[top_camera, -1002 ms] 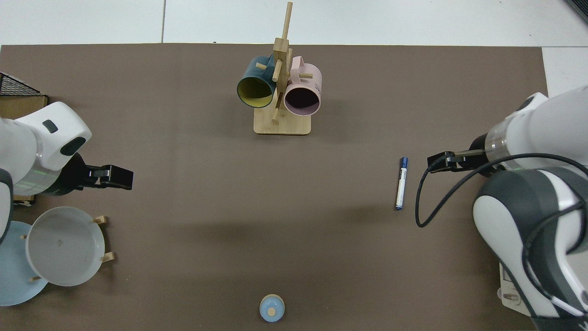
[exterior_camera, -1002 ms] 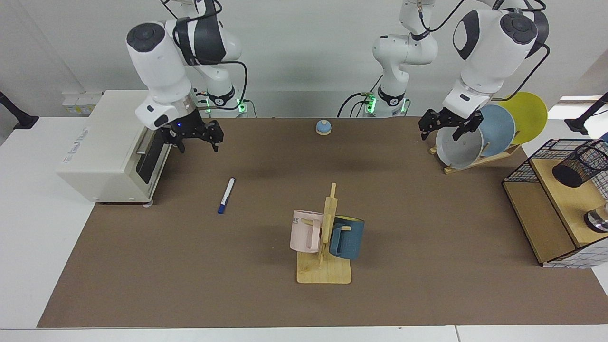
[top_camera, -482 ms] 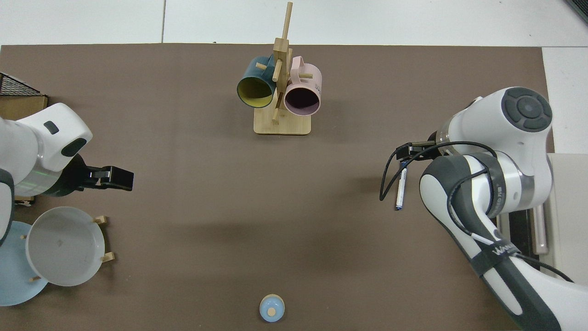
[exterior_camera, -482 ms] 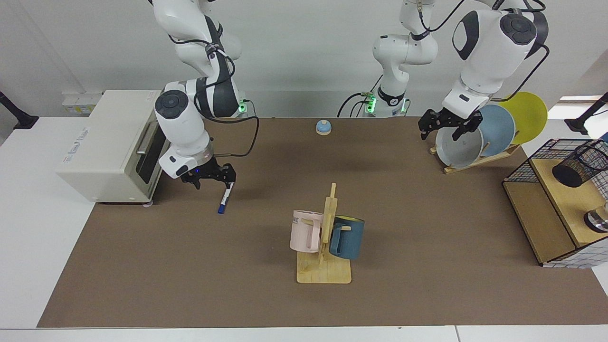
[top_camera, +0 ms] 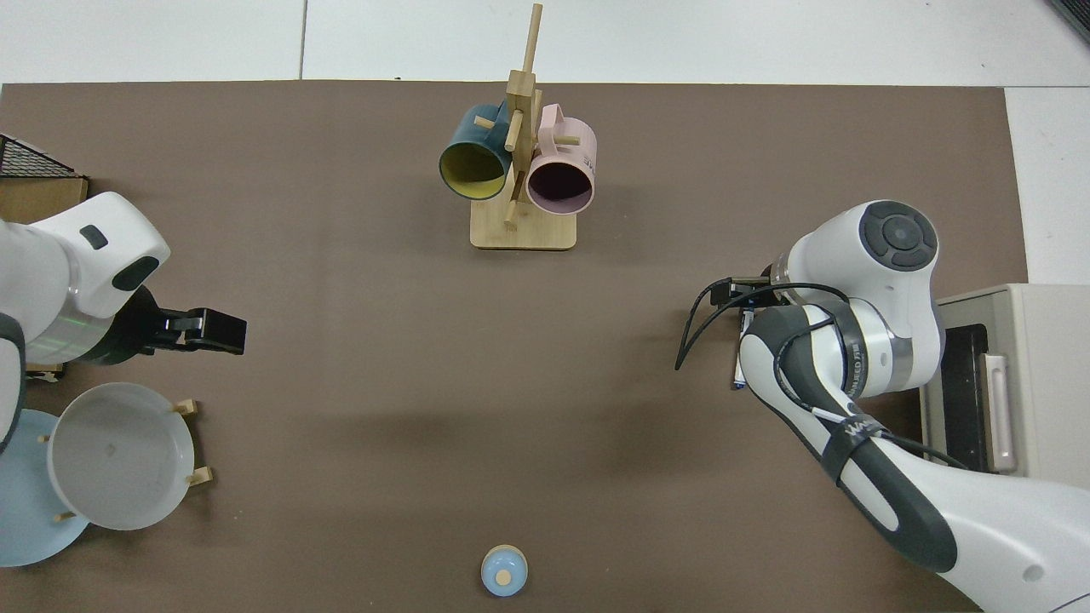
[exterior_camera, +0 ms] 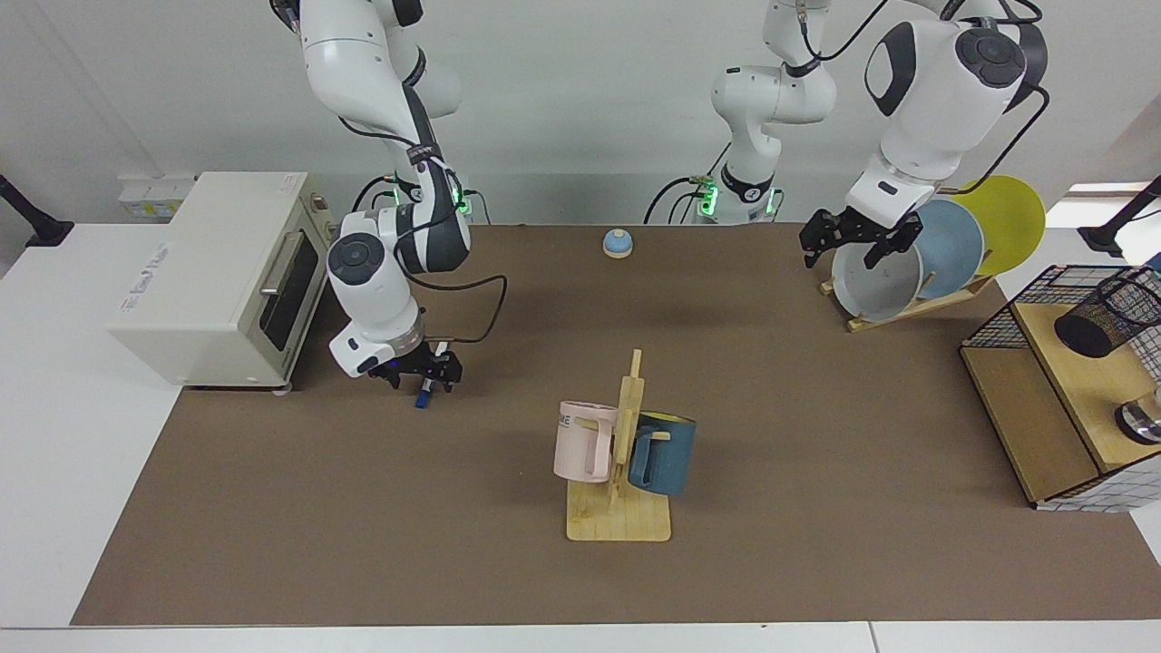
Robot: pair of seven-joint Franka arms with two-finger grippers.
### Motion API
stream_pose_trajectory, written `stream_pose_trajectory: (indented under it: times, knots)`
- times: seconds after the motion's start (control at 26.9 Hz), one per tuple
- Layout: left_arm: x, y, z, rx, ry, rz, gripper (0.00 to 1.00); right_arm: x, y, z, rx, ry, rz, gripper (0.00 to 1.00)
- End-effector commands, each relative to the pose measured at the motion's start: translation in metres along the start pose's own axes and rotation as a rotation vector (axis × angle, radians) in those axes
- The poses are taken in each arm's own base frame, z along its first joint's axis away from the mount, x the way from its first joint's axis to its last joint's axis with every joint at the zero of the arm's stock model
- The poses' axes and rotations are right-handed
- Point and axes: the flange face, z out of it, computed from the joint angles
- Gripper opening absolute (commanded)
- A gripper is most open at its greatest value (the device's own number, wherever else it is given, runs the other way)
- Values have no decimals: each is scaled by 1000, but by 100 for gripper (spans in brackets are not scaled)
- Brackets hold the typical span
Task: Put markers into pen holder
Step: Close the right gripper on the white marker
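Marker [exterior_camera: 424,396]: lay on the mat, right gripper [exterior_camera: 421,371] low over it, fingers spread either side.
Left gripper [exterior_camera: 851,238]: open, waiting by the plates [exterior_camera: 943,249].
Pen holder [exterior_camera: 1102,317]: on the shelf.

On the brown mat [exterior_camera: 816,472] hang a pink mug [exterior_camera: 583,441] and a dark blue mug [exterior_camera: 663,451] — yellow inside — on a pale wooden rack [exterior_camera: 619,517], with grey, light blue and yellow plates [exterior_camera: 943,247] and a black mesh pen holder [exterior_camera: 1105,315] beyond.
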Motion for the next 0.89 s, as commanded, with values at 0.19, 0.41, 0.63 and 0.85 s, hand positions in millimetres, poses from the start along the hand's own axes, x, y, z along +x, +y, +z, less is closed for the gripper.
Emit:
stream_pose_trajectory:
  times: [0.19, 0.41, 0.63, 0.85]
  knots:
    - [-8, -2, 1, -18, 15, -2, 100, -19, 7, 32, 6, 26, 25, 89]
    - [-8, -3, 1, -18, 12, -2, 100, -17, 13, 33, 7, 25, 52, 13]
    - [-9, -3, 1, -18, 14, -2, 100, -16, 13, 32, 7, 25, 52, 0]
    - [-9, -3, 1, -18, 14, -1, 100, -12, 11, 24, 10, 32, 45, 0]
